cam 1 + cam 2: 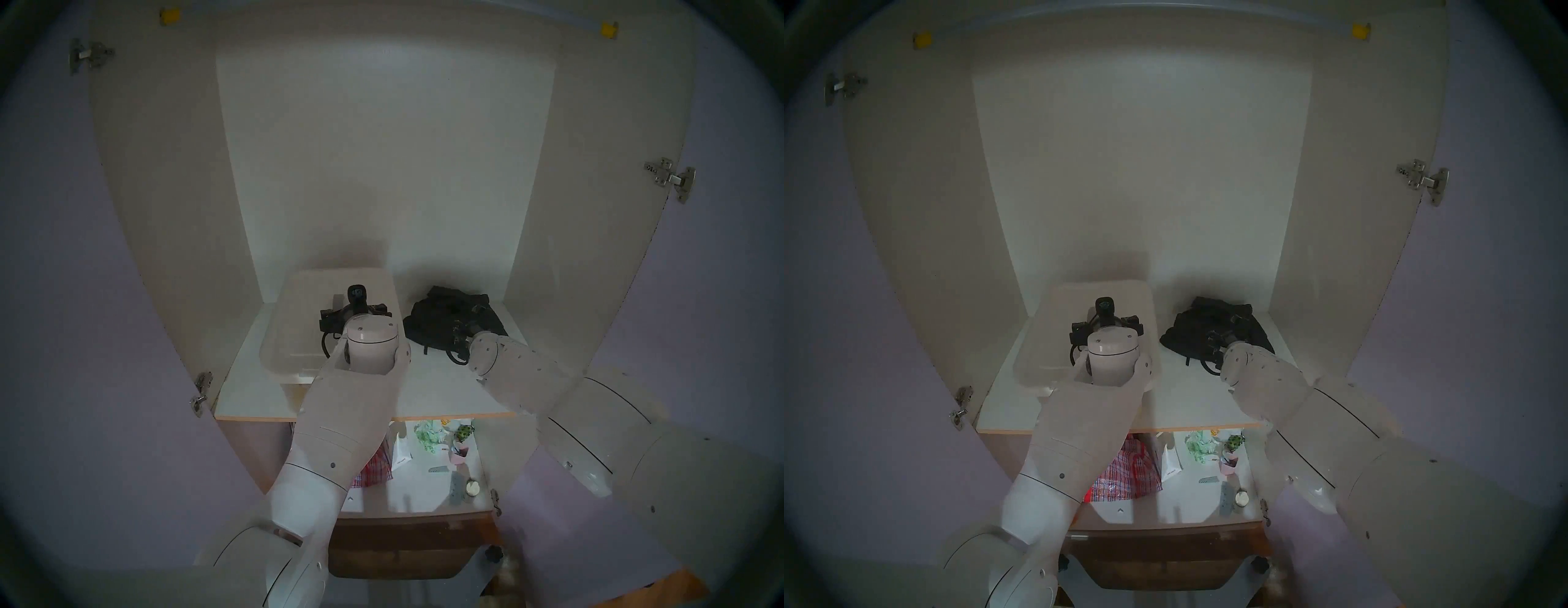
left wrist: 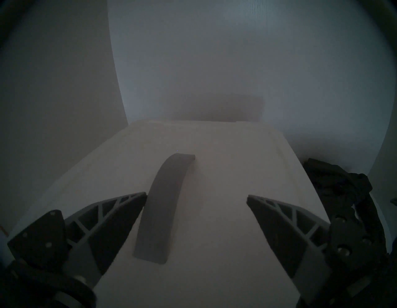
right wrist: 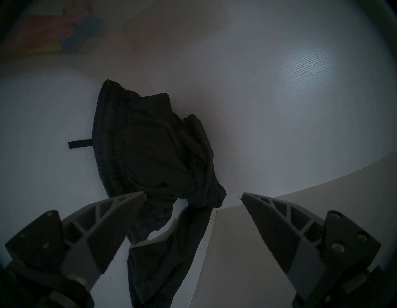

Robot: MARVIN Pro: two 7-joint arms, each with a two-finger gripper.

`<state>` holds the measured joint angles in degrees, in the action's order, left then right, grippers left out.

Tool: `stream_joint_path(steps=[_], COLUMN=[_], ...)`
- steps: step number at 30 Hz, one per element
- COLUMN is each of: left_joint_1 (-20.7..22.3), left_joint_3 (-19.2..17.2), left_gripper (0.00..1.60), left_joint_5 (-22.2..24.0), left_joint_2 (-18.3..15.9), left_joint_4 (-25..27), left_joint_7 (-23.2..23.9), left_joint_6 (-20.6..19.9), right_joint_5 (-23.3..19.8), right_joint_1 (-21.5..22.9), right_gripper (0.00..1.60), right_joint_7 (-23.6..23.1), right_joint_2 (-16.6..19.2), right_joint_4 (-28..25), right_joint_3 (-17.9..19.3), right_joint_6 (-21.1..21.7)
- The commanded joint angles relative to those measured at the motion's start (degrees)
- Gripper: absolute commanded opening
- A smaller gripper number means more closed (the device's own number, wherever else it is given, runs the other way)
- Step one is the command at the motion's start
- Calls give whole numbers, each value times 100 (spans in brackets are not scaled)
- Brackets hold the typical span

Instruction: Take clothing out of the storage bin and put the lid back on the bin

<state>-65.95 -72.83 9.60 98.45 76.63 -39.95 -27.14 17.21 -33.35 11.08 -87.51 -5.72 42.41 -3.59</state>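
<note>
The white lid (image 1: 297,314) lies flat on the storage bin at the shelf's left. Only a strip of the bin's front (image 1: 295,381) shows below it. In the left wrist view the lid (image 2: 225,172) fills the lower part of the frame, with its grey strip handle (image 2: 163,204) at the centre. My left gripper (image 2: 196,196) is open and empty just above the lid, its left fingertip beside the handle. The black clothing (image 1: 445,314) lies bunched on the shelf, right of the bin. My right gripper (image 3: 193,194) is open and empty above the near end of the clothing (image 3: 150,150).
The shelf (image 1: 424,395) sits in a cupboard with close side walls and a back wall. Its front edge (image 1: 365,418) is orange. On the lower shelf are a red-and-white checked bag (image 1: 375,467), a white carton (image 1: 401,454), a pink cup (image 1: 459,455) and small items.
</note>
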Motion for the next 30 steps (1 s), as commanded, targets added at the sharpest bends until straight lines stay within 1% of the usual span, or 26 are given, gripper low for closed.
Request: stream_joint_path(steps=[1, 2, 3, 4, 5, 6, 7, 8, 9, 11, 13, 14, 20, 26, 30], left_joint_1=[153, 158, 166, 174, 185, 194, 194, 200, 208, 211, 217, 215, 199, 202, 225], left_joint_3=[19, 17, 8, 6, 15, 8, 8, 11, 20, 23, 39, 48, 156, 296, 375], left_gripper=[9, 0, 0, 8, 0, 9, 9, 48, 36, 35, 74, 160, 160, 160, 160], left_joint_5=[-34, -32, -29, -27, -41, -37, -37, -39, -51, -60, -85, -96, -228, -410, -535], left_joint_2=[162, 176, 196, 213, 221, 240, 240, 251, 264, 270, 277, 278, 213, 121, 72], left_joint_4=[164, 165, 162, 156, 138, 144, 144, 138, 120, 111, 88, 75, -44, -201, -322], left_joint_7=[-140, -168, -210, -243, -293, -326, -326, -358, -419, -456, -528, -559, -762, -983, -1157], left_joint_6=[142, 151, 157, 150, 118, 142, 142, 143, 127, 126, 133, 135, 153, 88, 149], right_joint_5=[0, 3, 5, 7, 10, 12, 12, 15, 20, 22, 27, 29, 46, 62, 73], right_joint_1=[157, 156, 156, 156, 156, 156, 156, 156, 156, 156, 155, 155, 154, 153, 151], right_gripper=[160, 160, 160, 160, 160, 160, 160, 160, 160, 160, 160, 160, 160, 160, 160], right_joint_7=[71, 71, 71, 71, 71, 70, 70, 70, 71, 71, 71, 71, 70, 69, 67], right_joint_2=[-9, -9, -9, -9, -9, -9, -9, -9, -10, -10, -10, -10, -11, -11, -12], right_joint_4=[-88, -88, -88, -88, -88, -88, -88, -88, -88, -88, -88, -88, -88, -88, -87], right_joint_3=[12, 14, 16, 18, 22, 24, 24, 27, 33, 35, 39, 42, 58, 74, 85], right_joint_6=[4, 4, 4, 4, 4, 4, 4, 4, 4, 4, 4, 4, 4, 4, 3])
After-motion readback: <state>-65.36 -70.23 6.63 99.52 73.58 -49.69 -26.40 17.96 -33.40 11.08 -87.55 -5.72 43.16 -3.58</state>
